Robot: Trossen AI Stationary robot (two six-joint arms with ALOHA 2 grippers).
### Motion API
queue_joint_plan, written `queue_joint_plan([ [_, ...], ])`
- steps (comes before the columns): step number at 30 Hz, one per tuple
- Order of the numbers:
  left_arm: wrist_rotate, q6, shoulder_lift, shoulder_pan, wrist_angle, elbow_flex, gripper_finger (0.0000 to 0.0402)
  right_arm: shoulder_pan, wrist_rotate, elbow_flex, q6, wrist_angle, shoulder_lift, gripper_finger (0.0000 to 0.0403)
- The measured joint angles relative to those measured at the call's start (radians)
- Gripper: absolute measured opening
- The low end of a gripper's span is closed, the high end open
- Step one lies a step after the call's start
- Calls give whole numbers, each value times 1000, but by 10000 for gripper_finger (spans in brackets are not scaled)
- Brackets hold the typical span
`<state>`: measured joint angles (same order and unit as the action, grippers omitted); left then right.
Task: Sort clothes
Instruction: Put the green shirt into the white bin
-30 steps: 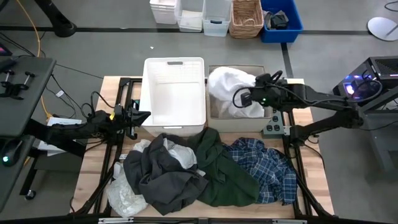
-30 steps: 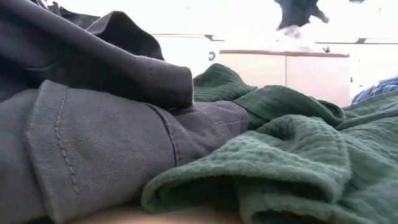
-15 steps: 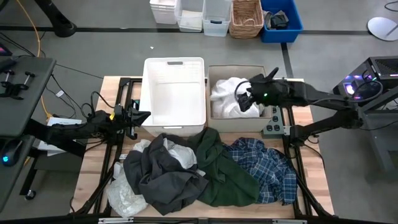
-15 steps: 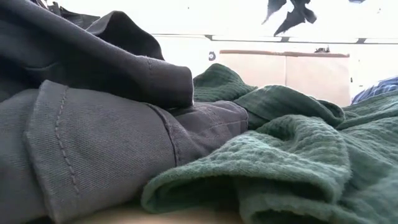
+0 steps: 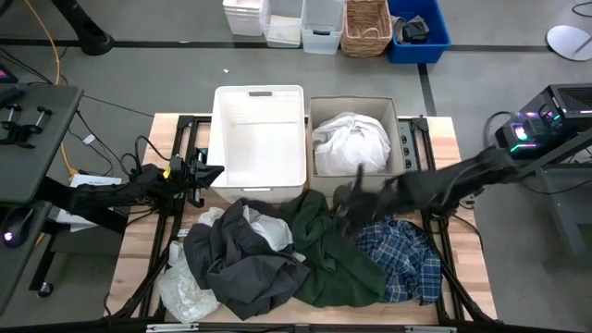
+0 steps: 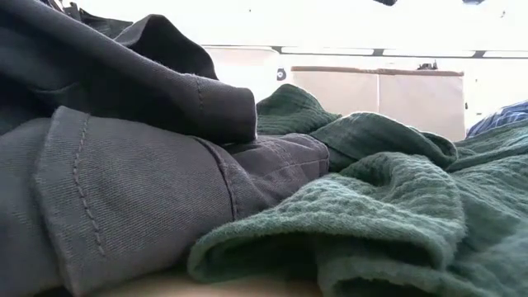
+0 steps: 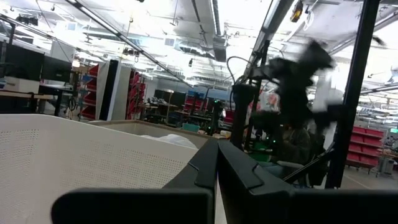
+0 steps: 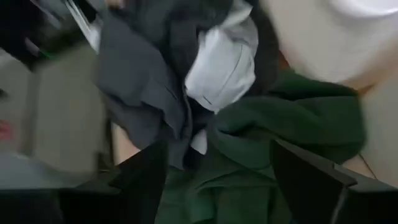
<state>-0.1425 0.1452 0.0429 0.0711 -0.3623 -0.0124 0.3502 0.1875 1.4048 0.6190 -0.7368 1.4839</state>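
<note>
The clothes lie heaped on the table's near half: a dark grey garment [image 5: 245, 259], white pieces [image 5: 190, 287], a dark green one [image 5: 328, 254] and a plaid shirt [image 5: 402, 250]. Another white garment [image 5: 350, 141] rests bunched inside the cardboard box [image 5: 356, 182]. My right gripper [image 5: 347, 203] hovers open over the far edge of the green garment [image 8: 249, 149], with nothing between its fingers [image 8: 143, 180]. My left gripper [image 5: 211, 173] waits shut at the left side of the white basket [image 5: 259, 139].
Basket and box stand side by side at the table's far half. The left wrist view shows the basket's perforated wall [image 7: 93, 155] close beside the shut fingers. Storage bins [image 5: 333, 23] stand on the floor beyond the table. In the low view the grey [image 6: 124, 165] and green [image 6: 371, 214] garments fill the foreground.
My right gripper has opened above the cardboard box and let go of the white garment, which has dropped and settled inside the box. The arm has then swung toward the table's near edge and down, and now stands over the far edge of the clothes pile.
</note>
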Motion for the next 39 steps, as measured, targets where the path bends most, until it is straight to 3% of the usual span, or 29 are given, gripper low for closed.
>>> queue_joint_plan([
  [6,0,0,0,0,0,0,0,31,40,0,-136,38,209,275],
  [14,0,0,0,0,0,0,0,21,29,0,-397,90,369,275],
  [17,0,0,0,0,0,0,0,13,107,0,-414,83,420,271],
  [19,0,0,0,0,0,0,0,2,129,0,-383,80,443,246],
  [21,0,0,0,0,0,0,0,-10,85,12,-319,49,451,185],
  [24,0,0,0,0,0,0,0,-30,-46,112,-281,-41,432,42],
  [25,0,0,0,0,0,0,0,-33,-84,170,-287,-76,414,25],
  [30,0,0,0,0,0,0,0,-60,-237,600,-391,-132,334,6],
  [34,0,0,0,0,1,0,0,-119,-192,951,-498,-42,338,5],
  [39,-1,-1,2,0,0,0,0,-263,-138,811,-628,500,236,3],
])
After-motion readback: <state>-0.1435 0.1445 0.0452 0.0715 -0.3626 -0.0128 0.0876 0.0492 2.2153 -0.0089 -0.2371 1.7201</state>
